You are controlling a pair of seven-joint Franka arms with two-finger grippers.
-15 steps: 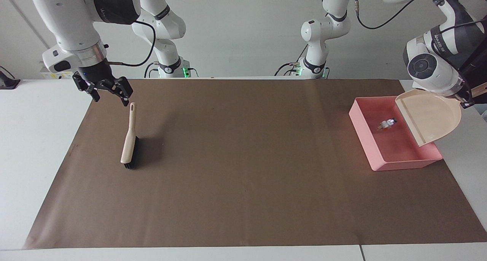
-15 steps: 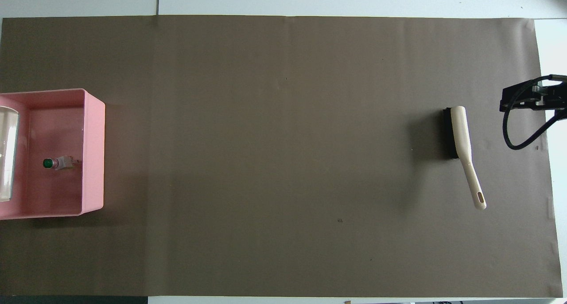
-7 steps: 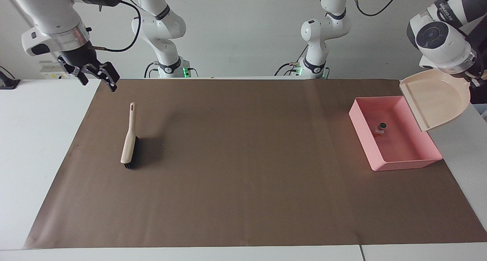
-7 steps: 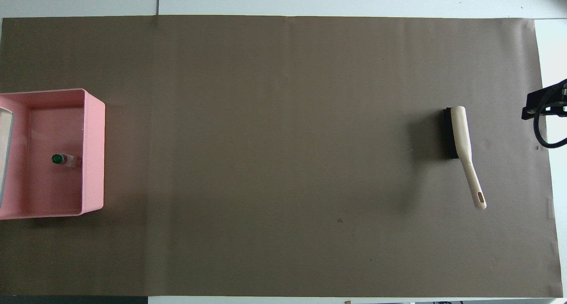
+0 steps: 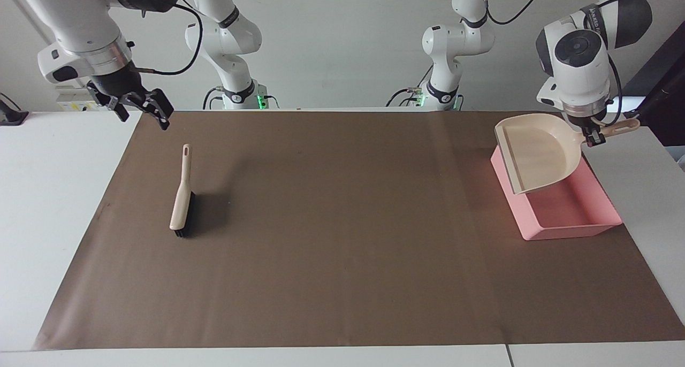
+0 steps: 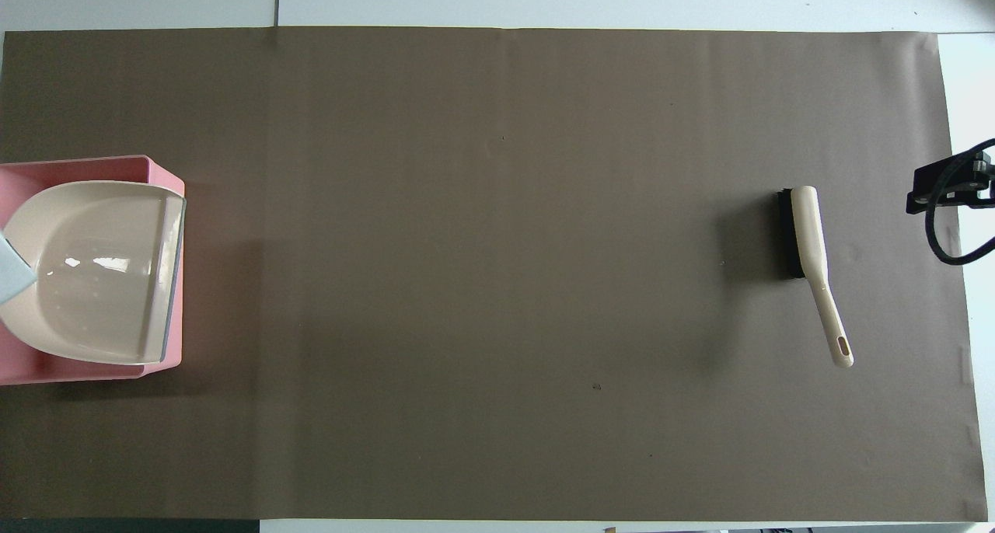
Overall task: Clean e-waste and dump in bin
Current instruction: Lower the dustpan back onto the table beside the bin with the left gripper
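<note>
The left gripper [image 5: 590, 137] was seen clamped on the handle of the beige dustpan [image 5: 538, 152], which was held in the air over the bin [image 5: 562, 222]. Half a second earlier the dustpan had been tipped up steeply beside the bin; it had since been levelled out and brought over it, so that much of the bin's inside was covered. The e-waste, which had been lying in the bin, was hidden under the pan in both views. The right gripper [image 5: 140, 102] was held with its fingers apart over the desk [image 5: 53, 196] at the right arm's end, hardly shifted. The brush [image 5: 182, 196] was left lying on the brown mat [image 5: 342, 260], unmoved.
</note>
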